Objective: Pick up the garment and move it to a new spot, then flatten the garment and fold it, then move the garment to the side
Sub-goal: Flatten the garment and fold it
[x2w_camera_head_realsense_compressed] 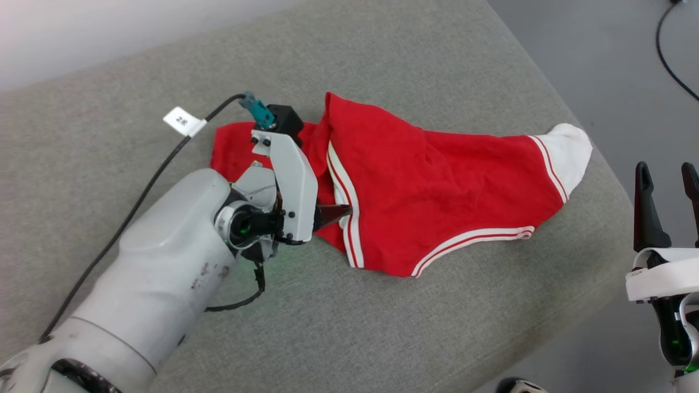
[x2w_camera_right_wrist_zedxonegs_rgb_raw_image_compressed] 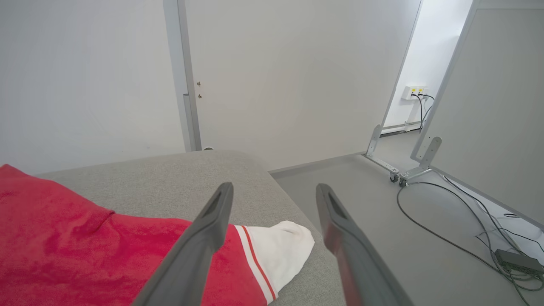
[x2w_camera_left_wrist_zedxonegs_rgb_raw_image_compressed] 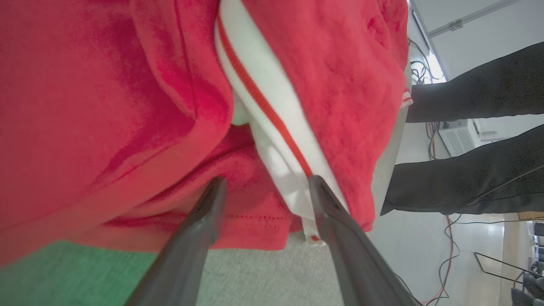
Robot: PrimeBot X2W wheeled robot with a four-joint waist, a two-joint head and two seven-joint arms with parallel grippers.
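The red garment [x2w_camera_head_realsense_compressed: 426, 185] lies crumpled on the grey padded surface [x2w_camera_head_realsense_compressed: 382, 327], one white sleeve [x2w_camera_head_realsense_compressed: 568, 150] pointing right and red-white striped trim along its folds. My left gripper [x2w_camera_head_realsense_compressed: 333, 215] is low at the garment's left part, open, one dark fingertip against the striped trim. In the left wrist view its fingers [x2w_camera_left_wrist_zedxonegs_rgb_raw_image_compressed: 267, 182] straddle a fold of the garment [x2w_camera_left_wrist_zedxonegs_rgb_raw_image_compressed: 106, 106] and trim without closing on it. My right gripper [x2w_camera_head_realsense_compressed: 666, 169] stands open beyond the surface's right edge, empty. In the right wrist view the garment's [x2w_camera_right_wrist_zedxonegs_rgb_raw_image_compressed: 63, 238] sleeve [x2w_camera_right_wrist_zedxonegs_rgb_raw_image_compressed: 280, 246] lies beyond that gripper's fingers.
A black cable with a white tag [x2w_camera_head_realsense_compressed: 184, 121] runs along my left arm. The surface's right edge drops to grey floor. A person's legs in dark trousers [x2w_camera_left_wrist_zedxonegs_rgb_raw_image_compressed: 476, 93] stand beyond the near side. Floor cables [x2w_camera_right_wrist_zedxonegs_rgb_raw_image_compressed: 446, 221] and a wheeled panel [x2w_camera_right_wrist_zedxonegs_rgb_raw_image_compressed: 488, 106] are to the right.
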